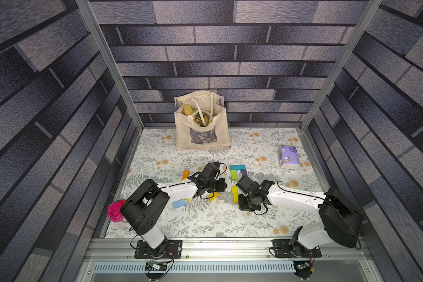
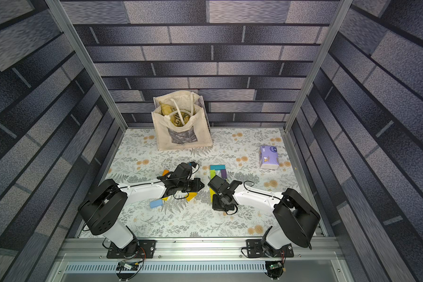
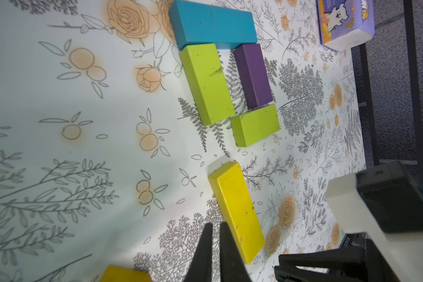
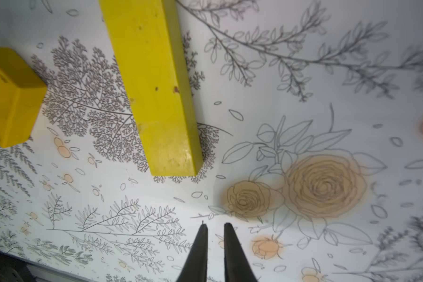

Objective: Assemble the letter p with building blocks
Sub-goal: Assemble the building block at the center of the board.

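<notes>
At the left edge of the tabletop a pink cup stands half hidden behind the left arm; its contents cannot be told. That arm reaches low from the front rail toward the middle, forearm nearly level. The left claw is narrow, fingers almost together with nothing between them, beside the near end of the long yellow block. Loose pieces lie around this arm: an orange block, a light blue block and a second yellow block partly under the wrist.

At the back a cream tote bag stands upright, handles tucked in, holding what looks like a yellowish packet. The print on its front is too small to read.

Right of centre is the partly built letter (clearest from the left wrist). A teal block lies across the far end and a long lime block touches it as the stem. A purple block sits under its other end, with a short lime block against the purple one's near end. The long yellow block lies just short of the stem, apart from it.

The right arm stretches leftward, wrist bent downward. The right claw is narrow too and empty, over bare tabletop near the long yellow block's end. Far right lies a purple tissue pack bearing a cartoon animal; its lettering is blurred.
</notes>
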